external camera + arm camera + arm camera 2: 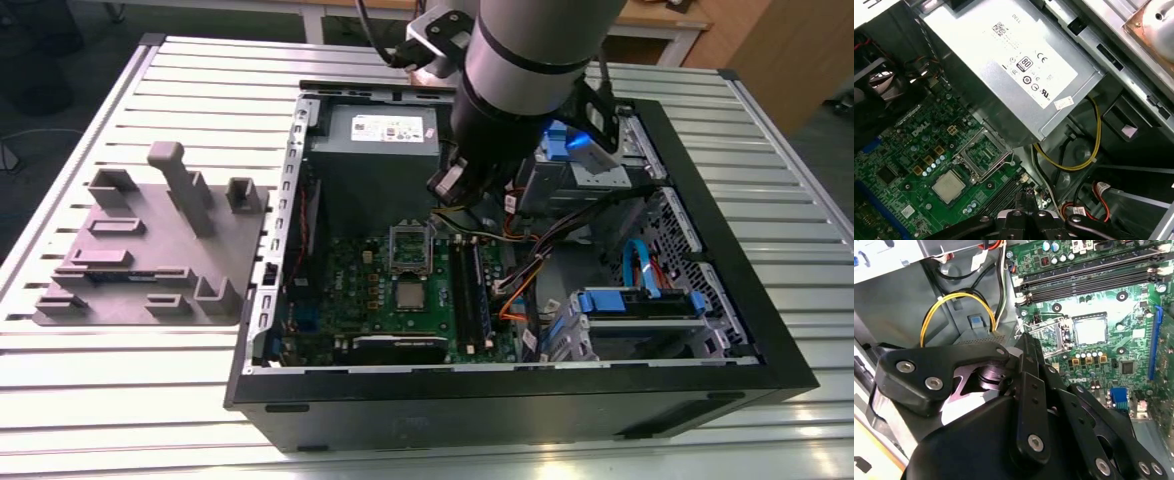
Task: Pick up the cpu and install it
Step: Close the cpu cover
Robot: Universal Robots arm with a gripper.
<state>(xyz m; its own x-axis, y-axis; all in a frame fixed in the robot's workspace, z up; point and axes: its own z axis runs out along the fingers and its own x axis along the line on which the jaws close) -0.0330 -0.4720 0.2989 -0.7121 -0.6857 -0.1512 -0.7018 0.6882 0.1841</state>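
The cpu (410, 293) is a small silvery square lying flat in its socket on the green board (354, 300), also seen in both wrist views (948, 187) (1090, 330). The socket's metal cover frame (983, 151) stands flipped open beside it. My gripper (447, 188) hangs above the board, over the area between the grey power supply box and the socket, clear of the cpu. Its black fingers (1024, 200) meet at the tips, shut with nothing between them.
The grey power supply box (374, 150) with a white label fills the case's far corner. Long black memory slots (467, 290) run beside the socket. Yellow and orange cables (1089, 150) loop nearby. Blue drive bays (641, 300) sit on the exterior view's right, a grey fixture plate (147, 250) outside the case on its left.
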